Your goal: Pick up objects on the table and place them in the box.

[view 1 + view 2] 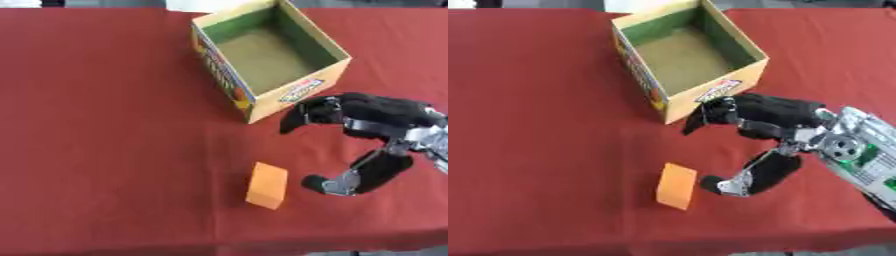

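Note:
An orange block [267, 185] lies on the red table, near the front edge. Behind it stands an open yellow cardboard box [268, 51] whose inside looks empty. My right hand [785, 125] reaches in from the right, hovering between the box and the block. Its fingers [706, 116] and thumb [741, 181] are spread wide, holding nothing; the thumb tip is just right of the block, not touching it. My left hand is out of sight.
The red tablecloth [105, 125] covers the whole table, with wide bare cloth to the left of the box and block. The table's front edge [219, 247] runs just below the block.

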Available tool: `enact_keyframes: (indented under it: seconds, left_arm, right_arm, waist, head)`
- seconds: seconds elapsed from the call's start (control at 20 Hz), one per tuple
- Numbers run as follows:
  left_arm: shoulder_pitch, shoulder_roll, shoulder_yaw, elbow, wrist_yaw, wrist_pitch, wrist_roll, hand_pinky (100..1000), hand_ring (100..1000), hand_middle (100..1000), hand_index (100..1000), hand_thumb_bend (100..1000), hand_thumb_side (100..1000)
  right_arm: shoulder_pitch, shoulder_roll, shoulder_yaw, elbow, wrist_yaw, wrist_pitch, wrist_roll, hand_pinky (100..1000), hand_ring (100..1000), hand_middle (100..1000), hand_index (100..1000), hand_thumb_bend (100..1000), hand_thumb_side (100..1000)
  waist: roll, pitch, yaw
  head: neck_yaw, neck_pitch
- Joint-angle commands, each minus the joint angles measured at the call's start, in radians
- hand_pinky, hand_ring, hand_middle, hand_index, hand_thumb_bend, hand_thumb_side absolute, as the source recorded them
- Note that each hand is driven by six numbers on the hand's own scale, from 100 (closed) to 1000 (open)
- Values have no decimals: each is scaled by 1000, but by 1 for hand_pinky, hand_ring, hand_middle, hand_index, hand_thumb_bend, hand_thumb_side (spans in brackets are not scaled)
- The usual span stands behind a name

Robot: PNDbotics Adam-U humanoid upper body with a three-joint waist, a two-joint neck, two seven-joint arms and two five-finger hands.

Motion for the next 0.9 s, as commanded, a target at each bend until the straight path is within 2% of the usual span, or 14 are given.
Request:
enact_keyframes:
  seconds: [0.05,0.35,0.55,0.7,0.9]
  left_arm:
    - [-15,13,2,-14,4,-2,-4,772,760,790,890,447,1000]
    - [-18,9,0,-14,8,-2,-8,771,760,792,886,443,1000]
    - [-20,5,-2,-14,11,-2,-10,771,760,792,885,439,1000]
    - [-21,2,-2,-14,12,-2,-10,771,760,791,885,435,1000]
    - [-22,-1,-3,-14,14,-2,-11,770,760,791,885,430,1000]
  right_arm:
    - [-19,-16,-5,-15,-12,8,45,942,899,823,870,320,396]
    - [-29,11,-6,-15,-1,56,124,943,901,826,873,340,430]
    - [-31,38,3,-15,22,88,142,945,905,831,880,402,544]
    - [-36,56,9,-15,47,97,141,942,906,833,885,455,598]
    - [-37,76,19,-15,101,90,138,940,907,837,890,457,588]
  waist:
    - [3,-11,2]
    - [4,-6,5]
    - [3,-4,8]
    - [3,-2,10]
    - [2,1,13]
  head:
    - [-1,7]
    - [-4,7]
    - [-4,7]
    - [-7,7]
    - [-8,7]
